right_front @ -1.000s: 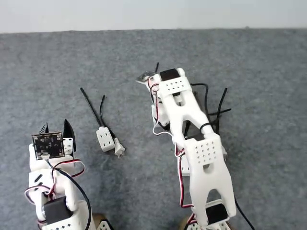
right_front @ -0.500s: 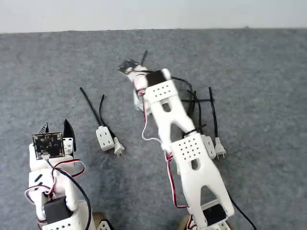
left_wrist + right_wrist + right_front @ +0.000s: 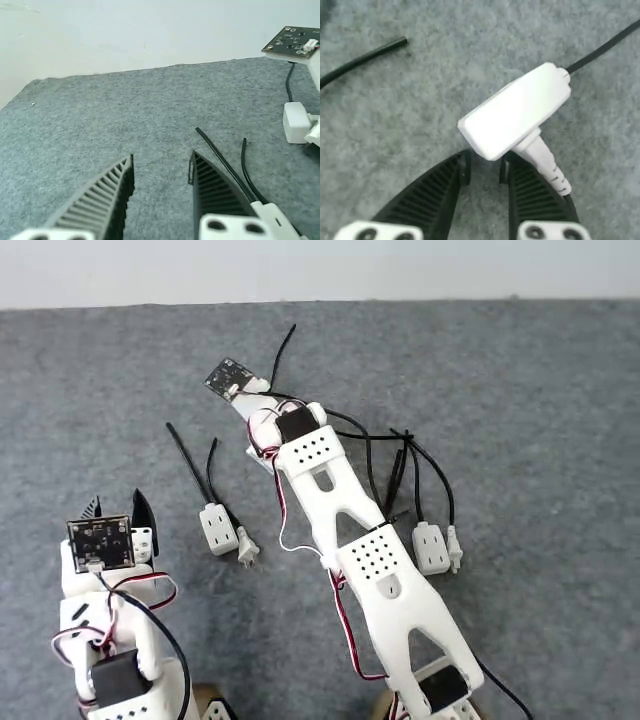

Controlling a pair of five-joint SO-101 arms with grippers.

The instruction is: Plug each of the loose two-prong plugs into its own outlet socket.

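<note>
My right gripper is part open at the near end of a white socket block. A black cable leaves the block's far end, and a plug's ribbed neck lies against one finger. The right arm stretches to the upper middle of the mat. A second socket block lies at centre left with a loose two-prong plug beside it. A third socket block and a plug lie to the right of the arm. My left gripper stands open at the lower left, apart from all of them, with nothing between its fingers.
Tangled black cables run from under the right arm toward the right-hand block. Two black cable ends point away from the centre-left block. The grey mat ends at a pale wall at the back.
The right arm has swung left with the block at its fingertips, dragging the cables along. The right-hand socket block and plug, hidden under the arm before, now show. The left arm kept still.
</note>
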